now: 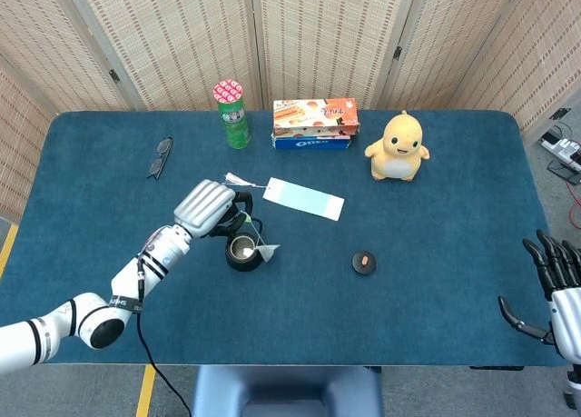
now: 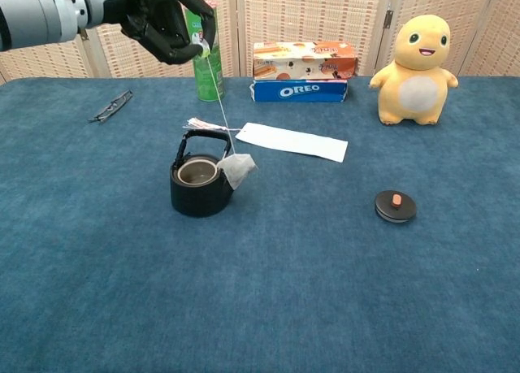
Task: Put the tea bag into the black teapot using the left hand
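My left hand [image 1: 211, 208] [image 2: 166, 19] is raised above the table and pinches the tag end of the tea bag's string. The tea bag [image 2: 236, 170] [image 1: 268, 252] dangles in the air at the right rim of the black teapot [image 2: 197, 186] [image 1: 241, 251], beside its spout. The teapot stands upright and lidless, its handle up. Its round black lid [image 2: 395, 206] [image 1: 364, 263] lies on the blue table to the right. My right hand [image 1: 556, 290] hangs at the table's right front corner, fingers spread, holding nothing.
At the back stand a green can [image 2: 204, 50], an Oreo box [image 2: 303, 70] and a yellow plush toy [image 2: 416, 60]. A white paper strip [image 2: 292, 141] lies behind the teapot, and glasses [image 2: 110, 107] lie at the left.
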`<state>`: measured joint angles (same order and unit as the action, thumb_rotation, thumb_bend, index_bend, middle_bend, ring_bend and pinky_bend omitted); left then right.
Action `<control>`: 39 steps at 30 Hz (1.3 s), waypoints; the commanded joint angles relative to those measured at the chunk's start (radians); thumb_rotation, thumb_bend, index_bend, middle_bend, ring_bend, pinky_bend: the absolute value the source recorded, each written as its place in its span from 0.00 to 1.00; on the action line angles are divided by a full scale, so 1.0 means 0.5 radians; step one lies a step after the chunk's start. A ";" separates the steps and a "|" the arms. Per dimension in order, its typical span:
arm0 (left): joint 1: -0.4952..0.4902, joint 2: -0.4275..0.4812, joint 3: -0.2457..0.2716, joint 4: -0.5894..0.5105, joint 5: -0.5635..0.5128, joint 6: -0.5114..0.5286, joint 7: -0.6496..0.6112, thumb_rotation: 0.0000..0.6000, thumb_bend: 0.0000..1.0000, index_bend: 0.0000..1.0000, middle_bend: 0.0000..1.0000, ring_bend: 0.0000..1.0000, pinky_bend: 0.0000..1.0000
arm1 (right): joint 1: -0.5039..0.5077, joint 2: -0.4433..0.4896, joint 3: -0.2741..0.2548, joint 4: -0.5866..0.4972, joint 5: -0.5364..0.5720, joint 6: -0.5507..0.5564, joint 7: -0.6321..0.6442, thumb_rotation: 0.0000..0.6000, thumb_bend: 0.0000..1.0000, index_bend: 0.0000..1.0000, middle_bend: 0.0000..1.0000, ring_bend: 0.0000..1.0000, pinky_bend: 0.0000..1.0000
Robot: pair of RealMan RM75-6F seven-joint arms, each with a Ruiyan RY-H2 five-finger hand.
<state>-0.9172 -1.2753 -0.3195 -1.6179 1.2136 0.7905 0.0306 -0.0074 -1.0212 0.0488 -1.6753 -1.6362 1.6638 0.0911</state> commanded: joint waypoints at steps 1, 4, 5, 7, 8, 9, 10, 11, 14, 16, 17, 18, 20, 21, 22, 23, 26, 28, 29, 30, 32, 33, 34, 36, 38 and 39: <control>-0.017 0.002 0.003 0.028 0.019 -0.009 -0.045 1.00 0.60 0.58 1.00 1.00 1.00 | 0.005 -0.003 0.005 -0.003 0.012 -0.013 -0.009 0.37 0.40 0.00 0.00 0.01 0.00; -0.033 0.013 0.002 0.044 0.039 -0.009 -0.070 1.00 0.60 0.58 1.00 1.00 1.00 | 0.010 -0.006 0.011 -0.006 0.028 -0.026 -0.017 0.37 0.40 0.00 0.00 0.01 0.00; -0.038 0.018 0.001 0.047 0.043 -0.009 -0.076 1.00 0.60 0.58 1.00 1.00 1.00 | 0.011 -0.006 0.013 -0.008 0.032 -0.029 -0.020 0.37 0.40 0.00 0.00 0.01 0.00; -0.047 0.031 -0.007 0.050 0.046 -0.005 -0.093 1.00 0.60 0.58 1.00 1.00 1.00 | 0.014 -0.006 0.018 -0.011 0.045 -0.038 -0.023 0.37 0.40 0.00 0.00 0.01 0.00; -0.049 0.036 -0.010 0.050 0.047 -0.002 -0.101 1.00 0.60 0.58 1.00 1.00 1.00 | 0.015 -0.007 0.020 -0.012 0.050 -0.041 -0.024 0.37 0.40 0.00 0.00 0.01 0.00; -0.051 0.042 -0.010 0.049 0.048 0.000 -0.113 1.00 0.60 0.58 1.00 1.00 1.00 | 0.017 -0.007 0.023 -0.012 0.056 -0.047 -0.026 0.37 0.40 0.00 0.00 0.01 0.00; -0.051 0.047 -0.008 0.048 0.050 0.001 -0.121 1.00 0.60 0.58 1.00 1.00 1.00 | 0.019 -0.008 0.024 -0.011 0.059 -0.050 -0.027 0.37 0.40 0.00 0.00 0.01 0.00; -0.051 0.051 -0.004 0.048 0.055 0.003 -0.127 1.00 0.60 0.58 1.00 1.00 1.00 | 0.021 -0.008 0.025 -0.012 0.062 -0.055 -0.028 0.37 0.40 0.00 0.00 0.01 0.00; -0.051 0.060 0.013 0.057 0.070 0.007 -0.139 1.00 0.60 0.59 1.00 1.00 1.00 | 0.026 -0.009 0.026 -0.013 0.066 -0.068 -0.033 0.36 0.40 0.00 0.00 0.01 0.00; -0.053 0.061 0.017 0.070 0.071 0.010 -0.154 1.00 0.60 0.59 1.00 1.00 1.00 | 0.029 -0.011 0.027 -0.013 0.071 -0.076 -0.038 0.37 0.40 0.00 0.00 0.01 0.00; -0.054 0.063 0.017 0.076 0.071 0.011 -0.164 1.00 0.60 0.59 1.00 1.00 1.00 | 0.030 -0.012 0.028 -0.013 0.075 -0.079 -0.041 0.37 0.40 0.00 0.00 0.01 0.00; -0.056 0.066 0.017 0.082 0.073 0.010 -0.174 1.00 0.60 0.59 1.00 1.00 1.00 | 0.031 -0.013 0.030 -0.013 0.078 -0.080 -0.044 0.37 0.40 0.00 0.00 0.01 0.00; -0.059 0.074 0.017 0.101 0.079 0.010 -0.196 1.00 0.60 0.59 1.00 1.00 1.00 | 0.033 -0.015 0.036 -0.013 0.090 -0.084 -0.049 0.37 0.40 0.00 0.00 0.01 0.00; -0.062 0.077 0.016 0.112 0.081 0.007 -0.213 1.00 0.60 0.59 1.00 1.00 1.00 | 0.035 -0.017 0.039 -0.013 0.098 -0.089 -0.052 0.37 0.40 0.00 0.00 0.01 0.00; -0.064 0.079 0.015 0.121 0.082 0.004 -0.228 1.00 0.60 0.59 1.00 1.00 1.00 | 0.036 -0.018 0.041 -0.013 0.105 -0.094 -0.055 0.37 0.40 0.00 0.00 0.01 0.00; -0.067 0.080 0.016 0.130 0.084 0.000 -0.243 1.00 0.60 0.59 1.00 1.00 1.00 | 0.039 -0.019 0.043 -0.013 0.111 -0.099 -0.058 0.37 0.40 0.00 0.00 0.01 0.00; -0.069 0.085 0.028 0.154 0.103 -0.004 -0.273 1.00 0.60 0.59 1.00 1.00 1.00 | 0.047 -0.024 0.046 -0.011 0.120 -0.117 -0.068 0.37 0.40 0.00 0.00 0.01 0.00; -0.063 0.089 0.043 0.164 0.122 0.003 -0.290 1.00 0.60 0.59 1.00 1.00 1.00 | 0.050 -0.026 0.046 -0.010 0.124 -0.126 -0.075 0.37 0.40 0.00 0.00 0.01 0.00; -0.058 0.091 0.051 0.166 0.132 0.009 -0.294 1.00 0.60 0.59 1.00 1.00 1.00 | 0.051 -0.027 0.046 -0.010 0.126 -0.128 -0.077 0.37 0.40 0.00 0.00 0.01 0.00; -0.050 0.094 0.062 0.167 0.144 0.018 -0.297 1.00 0.60 0.59 1.00 1.00 1.00 | 0.052 -0.028 0.047 -0.009 0.127 -0.129 -0.078 0.37 0.40 0.00 0.00 0.01 0.00; -0.026 0.103 0.094 0.161 0.180 0.048 -0.292 1.00 0.60 0.59 1.00 1.00 1.00 | 0.052 -0.029 0.048 -0.009 0.129 -0.130 -0.081 0.37 0.40 0.00 0.00 0.01 0.00; -0.012 0.107 0.112 0.155 0.199 0.065 -0.283 1.00 0.60 0.59 1.00 1.00 1.00 | 0.053 -0.030 0.048 -0.008 0.130 -0.131 -0.083 0.37 0.40 0.00 0.00 0.01 0.00; 0.010 0.111 0.139 0.145 0.230 0.096 -0.264 1.00 0.60 0.59 1.00 1.00 1.00 | 0.054 -0.031 0.048 -0.007 0.131 -0.133 -0.086 0.37 0.40 0.00 0.00 0.01 0.00; 0.044 0.111 0.178 0.132 0.266 0.141 -0.246 1.00 0.60 0.59 1.00 1.00 1.00 | 0.055 -0.033 0.046 -0.008 0.129 -0.138 -0.090 0.37 0.40 0.00 0.00 0.01 0.00; 0.080 0.110 0.212 0.113 0.293 0.180 -0.254 1.00 0.60 0.59 1.00 1.00 1.00 | 0.056 -0.035 0.044 -0.010 0.124 -0.137 -0.097 0.37 0.40 0.00 0.00 0.01 0.00; 0.097 0.115 0.232 0.099 0.310 0.190 -0.263 1.00 0.60 0.59 1.00 1.00 1.00 | 0.055 -0.036 0.044 -0.012 0.123 -0.136 -0.100 0.37 0.40 0.00 0.00 0.01 0.00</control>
<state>-0.8770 -1.2199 -0.2127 -1.5610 1.3597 0.8787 -0.0991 0.0202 -1.0390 0.0708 -1.6808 -1.5746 1.5957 0.0410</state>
